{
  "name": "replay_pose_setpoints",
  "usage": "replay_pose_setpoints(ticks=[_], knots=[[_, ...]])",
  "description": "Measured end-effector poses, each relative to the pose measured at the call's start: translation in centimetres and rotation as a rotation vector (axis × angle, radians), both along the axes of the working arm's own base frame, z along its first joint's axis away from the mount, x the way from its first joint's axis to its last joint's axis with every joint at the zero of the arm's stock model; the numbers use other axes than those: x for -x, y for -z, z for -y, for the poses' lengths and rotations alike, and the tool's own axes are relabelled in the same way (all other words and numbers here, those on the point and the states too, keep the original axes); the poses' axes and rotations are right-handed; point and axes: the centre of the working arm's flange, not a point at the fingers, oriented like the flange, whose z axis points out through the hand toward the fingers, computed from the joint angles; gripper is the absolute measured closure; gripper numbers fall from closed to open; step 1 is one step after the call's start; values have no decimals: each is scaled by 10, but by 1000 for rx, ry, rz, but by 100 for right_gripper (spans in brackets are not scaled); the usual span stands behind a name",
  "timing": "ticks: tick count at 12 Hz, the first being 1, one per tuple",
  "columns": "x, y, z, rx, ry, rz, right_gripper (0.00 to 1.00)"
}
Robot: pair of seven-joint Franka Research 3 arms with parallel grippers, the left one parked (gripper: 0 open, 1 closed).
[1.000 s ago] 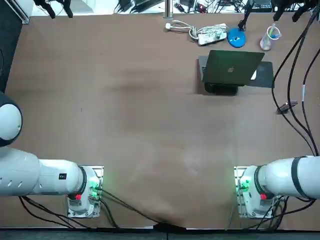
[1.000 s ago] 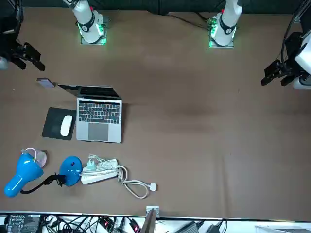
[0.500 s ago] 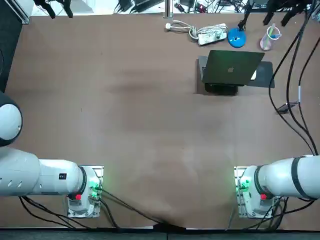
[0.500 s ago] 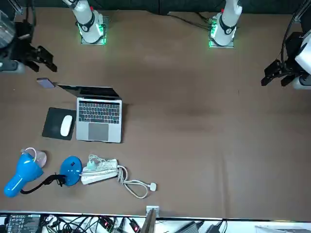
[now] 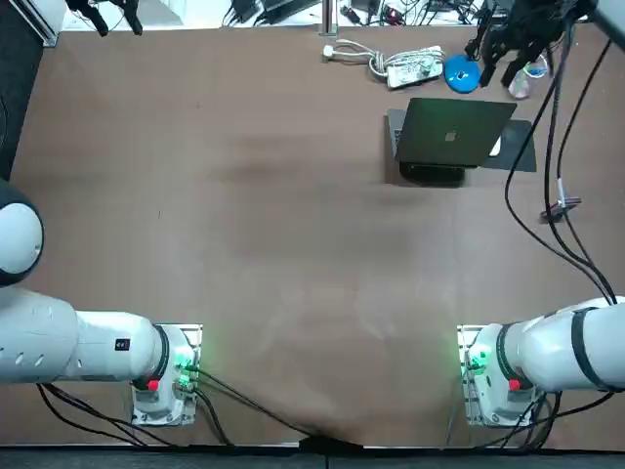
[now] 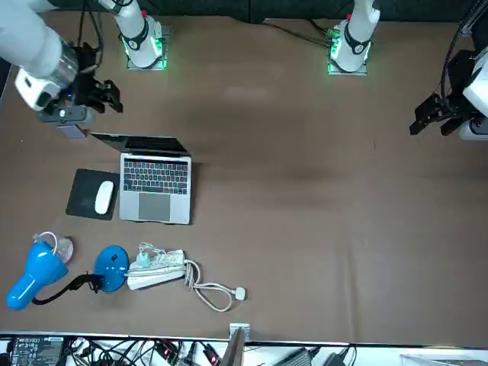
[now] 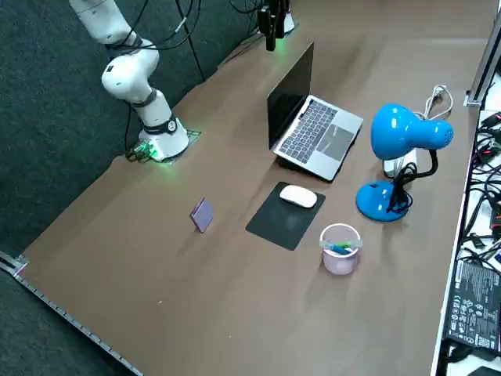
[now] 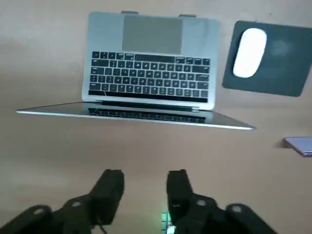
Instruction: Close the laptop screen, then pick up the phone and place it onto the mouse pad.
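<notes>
The grey laptop [image 5: 449, 137] [image 6: 156, 179] [image 7: 309, 129] [image 8: 151, 68] stands open, its lid upright. A thin purple-grey phone [image 5: 560, 208] [image 7: 201, 213] [image 8: 300, 145] stands propped at a tilt on the table on the robot's right of it. The dark mouse pad [image 6: 85, 200] [image 7: 282, 221] [image 8: 278, 68] beside the laptop carries a white mouse [image 6: 103, 197] [image 7: 297, 196] [image 8: 249, 45]. My right gripper [image 5: 498, 54] [image 6: 107, 95] [image 8: 144, 187] hangs high on the robot's side of the lid. It is open and holds nothing. In the front view it partly covers the phone.
At the far edge stand a blue desk lamp [image 5: 461, 73] [image 6: 38, 274] [image 7: 403, 137], a small clear cup [image 6: 61, 248] [image 7: 339, 249] and a white power strip with cable [image 5: 410, 66] [image 6: 156, 268]. Black cables [image 5: 557, 117] trail from my arm above the phone.
My right arm has swung in from the table's right edge towards the laptop and now hovers behind its lid. Laptop, phone and mouse have not moved.
</notes>
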Motion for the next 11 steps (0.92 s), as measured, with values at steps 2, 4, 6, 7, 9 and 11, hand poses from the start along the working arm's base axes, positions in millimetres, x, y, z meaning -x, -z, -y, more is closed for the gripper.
replay_pose_setpoints(ticks=[2,4,6,7,9,11], knots=[[4,17,-14,0,3,-14,52],[9,38,-20,-2,-1,-14,66],[20,64,-22,-4,-6,-14,96],[22,68,-23,-6,-6,-6,98],[20,70,-24,-14,-4,31,98],[13,73,-25,-21,1,70,98]])
